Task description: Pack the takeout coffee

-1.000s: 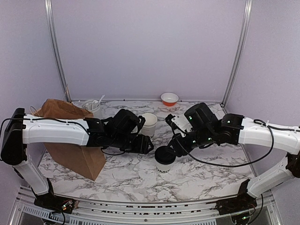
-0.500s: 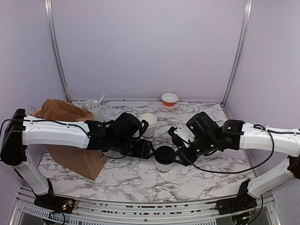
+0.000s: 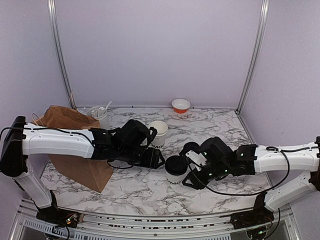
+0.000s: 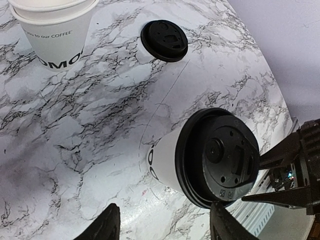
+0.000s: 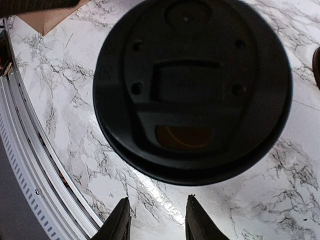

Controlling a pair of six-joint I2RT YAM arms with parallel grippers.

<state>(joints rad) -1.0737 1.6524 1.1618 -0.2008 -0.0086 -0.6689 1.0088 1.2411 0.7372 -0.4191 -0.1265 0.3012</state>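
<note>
A takeout coffee cup with a black lid (image 3: 175, 169) stands mid-table; its lid (image 5: 192, 90) shows in both wrist views, its white side only in the left one. A second white cup (image 3: 158, 132), without a lid, stands behind it (image 4: 55, 35). A loose black lid (image 4: 164, 40) lies flat on the table. My left gripper (image 3: 159, 159) sits just left of the lidded cup, open (image 4: 165, 226), with nothing between its fingers. My right gripper (image 3: 190, 174) is low on the cup's right side, open (image 5: 157, 220) with a narrow gap and nothing in it.
A brown paper bag (image 3: 75, 150) stands at the left under my left arm. A grey-white canister of utensils (image 3: 100, 116) is behind it. A small orange-and-white bowl (image 3: 180, 105) sits at the back wall. The table's front rail (image 5: 30, 165) is close to my right gripper.
My right arm has come down and toward the front, from above the lidded cup to its right side, and its jaws have narrowed. My left gripper edged slightly toward the cup.
</note>
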